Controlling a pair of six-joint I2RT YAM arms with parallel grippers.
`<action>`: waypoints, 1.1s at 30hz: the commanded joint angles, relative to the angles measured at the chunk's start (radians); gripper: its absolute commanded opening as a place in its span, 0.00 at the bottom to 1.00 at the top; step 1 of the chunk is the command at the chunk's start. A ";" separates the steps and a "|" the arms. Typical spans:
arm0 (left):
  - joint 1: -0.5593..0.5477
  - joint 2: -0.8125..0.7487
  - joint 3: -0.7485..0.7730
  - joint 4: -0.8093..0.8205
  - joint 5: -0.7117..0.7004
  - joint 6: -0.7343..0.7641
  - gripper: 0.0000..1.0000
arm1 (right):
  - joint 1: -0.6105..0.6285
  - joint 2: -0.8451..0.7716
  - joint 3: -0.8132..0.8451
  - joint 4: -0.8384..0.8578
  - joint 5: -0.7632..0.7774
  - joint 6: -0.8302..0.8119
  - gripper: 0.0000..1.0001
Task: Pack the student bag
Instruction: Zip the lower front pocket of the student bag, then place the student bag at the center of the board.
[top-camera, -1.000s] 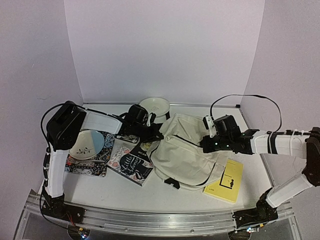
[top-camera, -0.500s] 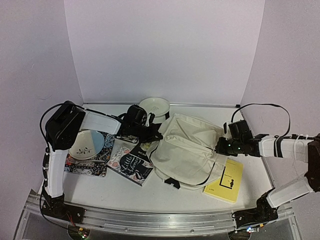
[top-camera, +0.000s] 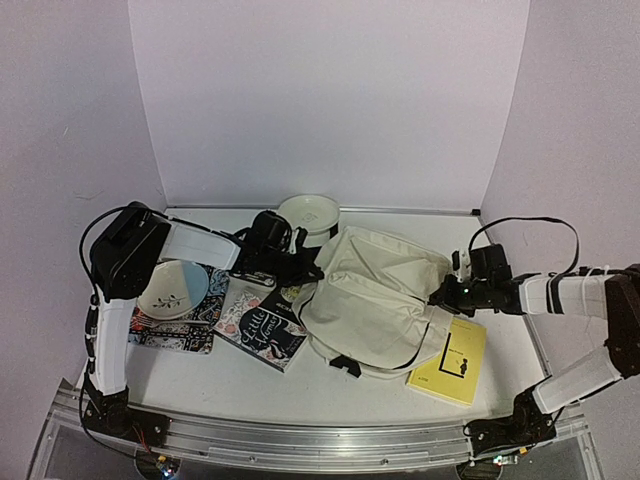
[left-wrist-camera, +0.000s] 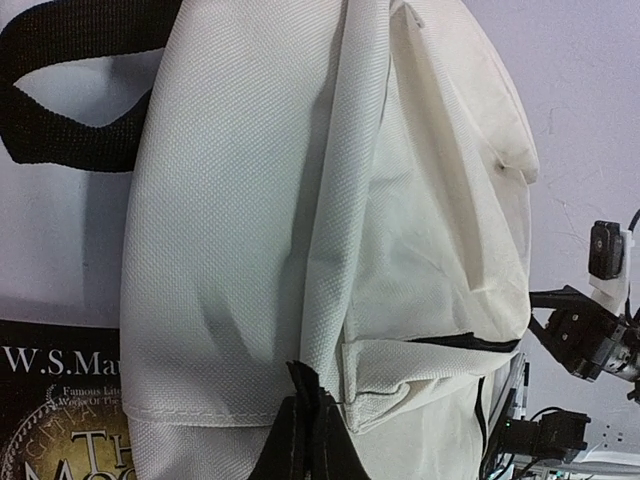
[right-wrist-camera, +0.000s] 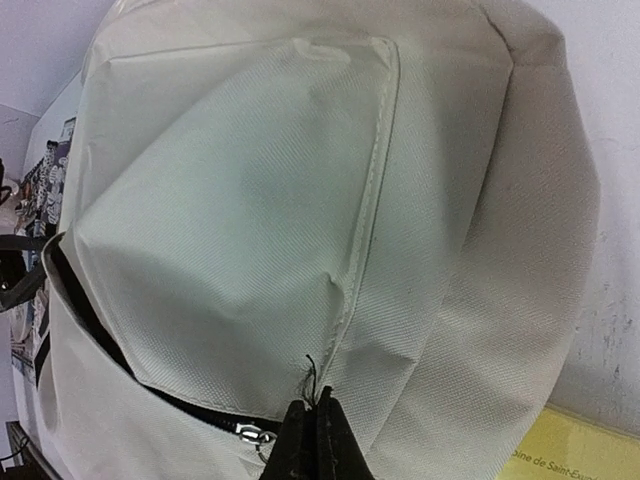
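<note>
The student bag (top-camera: 375, 300), cream fabric with black straps, lies flat in the middle of the table. At its left edge my left gripper (top-camera: 316, 270) is shut; the left wrist view shows the fingers (left-wrist-camera: 312, 405) pinching a black tab at the bag's (left-wrist-camera: 250, 200) seam. At the bag's right side my right gripper (top-camera: 438, 297) is shut too. In the right wrist view its fingertips (right-wrist-camera: 314, 405) pinch the zipper's black pull cord, whose frayed end sticks out, just right of the metal zipper slider (right-wrist-camera: 252, 433). The dark zipper line runs off to the left.
A yellow book (top-camera: 450, 362) lies partly under the bag's right corner. A dark book (top-camera: 262, 328) lies left of the bag, with another book (left-wrist-camera: 60, 410) beside it. A blue plate (top-camera: 172, 288) sits on a patterned placemat (top-camera: 185, 335). A white bowl (top-camera: 308, 215) stands by the back wall.
My right gripper has travelled right, from over the bag's middle to its right side, staying shut. The left arm has kept still.
</note>
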 joint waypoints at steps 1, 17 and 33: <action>0.032 -0.035 -0.012 -0.010 -0.073 -0.002 0.00 | -0.020 0.060 -0.016 0.033 -0.064 -0.022 0.01; -0.033 -0.131 -0.029 -0.009 -0.082 0.099 0.05 | -0.020 0.085 0.167 0.035 0.037 -0.132 0.05; -0.038 -0.157 -0.012 -0.020 -0.171 0.270 0.38 | -0.005 0.156 0.249 0.002 0.043 -0.283 0.34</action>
